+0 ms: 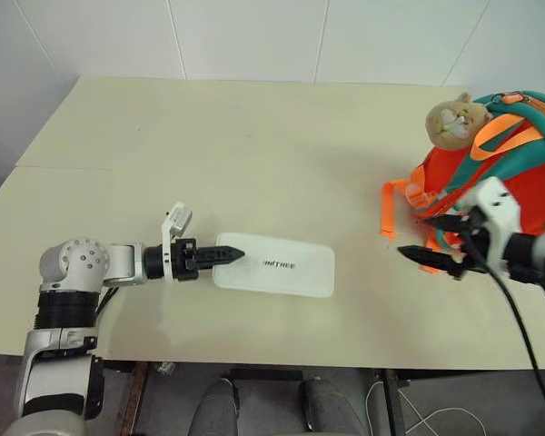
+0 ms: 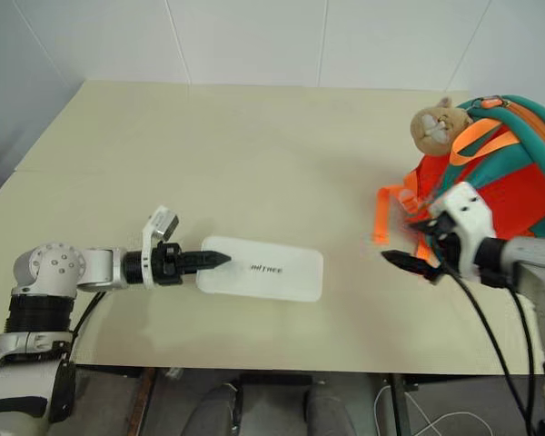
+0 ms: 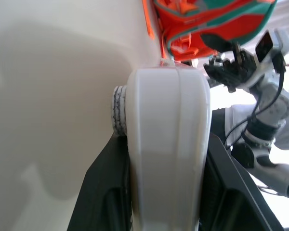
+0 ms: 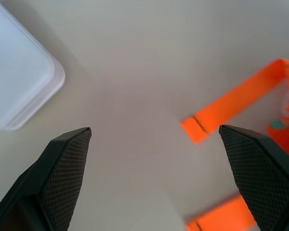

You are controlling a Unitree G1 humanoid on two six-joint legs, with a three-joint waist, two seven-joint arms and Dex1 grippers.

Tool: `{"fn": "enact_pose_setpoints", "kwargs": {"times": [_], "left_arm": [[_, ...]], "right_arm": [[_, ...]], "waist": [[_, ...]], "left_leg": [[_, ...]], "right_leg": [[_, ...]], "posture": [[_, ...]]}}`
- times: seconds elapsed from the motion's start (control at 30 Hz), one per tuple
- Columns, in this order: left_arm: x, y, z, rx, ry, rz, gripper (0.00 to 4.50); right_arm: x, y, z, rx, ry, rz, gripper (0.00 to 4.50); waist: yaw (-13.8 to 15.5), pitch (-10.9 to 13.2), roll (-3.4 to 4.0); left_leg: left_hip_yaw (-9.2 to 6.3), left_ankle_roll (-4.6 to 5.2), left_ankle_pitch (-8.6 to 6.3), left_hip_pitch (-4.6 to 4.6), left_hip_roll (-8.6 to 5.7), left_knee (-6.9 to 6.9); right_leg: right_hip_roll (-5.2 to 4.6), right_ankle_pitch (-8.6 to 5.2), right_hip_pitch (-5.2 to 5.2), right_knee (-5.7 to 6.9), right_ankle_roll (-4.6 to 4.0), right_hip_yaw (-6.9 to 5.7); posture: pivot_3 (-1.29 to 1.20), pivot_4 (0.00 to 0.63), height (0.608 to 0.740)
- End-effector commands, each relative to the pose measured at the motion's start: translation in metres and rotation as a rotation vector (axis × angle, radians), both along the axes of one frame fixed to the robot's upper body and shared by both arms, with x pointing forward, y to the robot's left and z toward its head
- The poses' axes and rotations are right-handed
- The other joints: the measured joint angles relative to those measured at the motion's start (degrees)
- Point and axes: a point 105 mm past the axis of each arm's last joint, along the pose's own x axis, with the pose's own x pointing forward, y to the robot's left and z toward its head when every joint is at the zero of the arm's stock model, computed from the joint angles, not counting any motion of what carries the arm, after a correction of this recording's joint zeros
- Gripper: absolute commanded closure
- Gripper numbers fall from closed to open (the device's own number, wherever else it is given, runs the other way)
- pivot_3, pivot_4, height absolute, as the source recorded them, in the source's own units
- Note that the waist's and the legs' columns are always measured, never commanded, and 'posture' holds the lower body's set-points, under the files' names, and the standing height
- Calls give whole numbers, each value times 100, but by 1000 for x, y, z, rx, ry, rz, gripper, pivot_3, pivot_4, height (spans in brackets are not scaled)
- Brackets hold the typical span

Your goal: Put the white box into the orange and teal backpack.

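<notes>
The box [image 1: 277, 265] is held flat just above the table [image 1: 254, 154], near its front edge and left of centre, lettered side up, outside the backpack [image 1: 513, 163]. The left gripper [image 1: 229, 256] reaches in level from the left and its black fingers are clamped on the box's left end; in the left wrist view the white case [image 3: 166, 144] sits pinched between the two dark fingers [image 3: 103, 187], edge-on to the camera. The backpack stands at the table's far right, puffy orange with teal straps, a plush toy [image 1: 454, 120] fixed at its top left and an orange strap [image 1: 388, 209] trailing down onto the tabletop beside it. Whether the backpack's opening is unzipped, or whether anything is inside it, cannot be told. The right gripper [image 1: 429, 240] hovers just left of the backpack's lower front, pointing toward the middle of the table, its fingers spread wide with nothing between them; in the right wrist view the two fingers [image 4: 62, 168] frame bare tabletop, with a corner of the box [image 4: 24, 86] to one side and orange webbing [image 4: 231, 103] to the other. Box and backpack are well apart.
</notes>
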Motion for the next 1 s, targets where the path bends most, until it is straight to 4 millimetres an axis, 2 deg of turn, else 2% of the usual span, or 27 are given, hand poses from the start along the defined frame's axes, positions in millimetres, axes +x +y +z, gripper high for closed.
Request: {"fn": "enact_pose_setpoints", "kwargs": {"times": [0.03,0.17,0.27,0.4,0.57,0.73,0.83,1.0], "left_arm": [[11,3,9,-12,-41,48,3202],[17,-6,19,-77,-53,37,3203],[21,-8,23,-91,-63,49,3205],[23,-9,28,-113,-69,59,3220],[24,-9,31,-120,-75,81,3220],[24,-6,42,-167,-97,106,3220],[24,-4,46,-179,-108,122,3220],[27,14,62,-214,-159,202,3220]], "right_arm": [[-6,-13,20,-1,-72,-55,0],[-8,-33,25,-12,-105,-157,0],[5,-52,27,-26,-183,-286,0],[19,-64,29,-22,-251,-374,0],[44,-58,42,102,-349,-426,0],[68,-43,53,264,-380,-453,0],[78,-40,57,313,-395,-473,905],[83,-26,62,337,-406,-425,2679]], "waist": [[0,0,-1],[24,1,-2],[15,2,-3],[6,2,-3],[-12,2,-2],[-3,3,-2],[8,3,-2],[3,3,-2]], "left_leg": [[0,0,0,-1,0,-1],[0,0,0,-7,-1,-9],[1,0,0,-10,-1,-15],[6,-1,0,-10,0,-17],[10,-4,2,-7,1,-22],[9,-7,3,-8,2,-28],[10,-8,4,-9,1,-35],[10,-9,5,-9,2,-37]], "right_leg": [[1,1,-3,0,0,1],[0,1,-6,-6,2,1],[-1,1,-9,-10,3,1],[-1,1,-15,-8,3,5],[0,1,-17,-4,3,9],[0,1,-19,-5,4,8],[-1,1,-22,-8,4,8],[-1,1,-22,-8,4,7]], "posture": [[0,150,740],[0,150,740],[0,150,740],[0,150,740],[0,150,740],[0,150,740],[0,150,740],[0,150,740]]}}
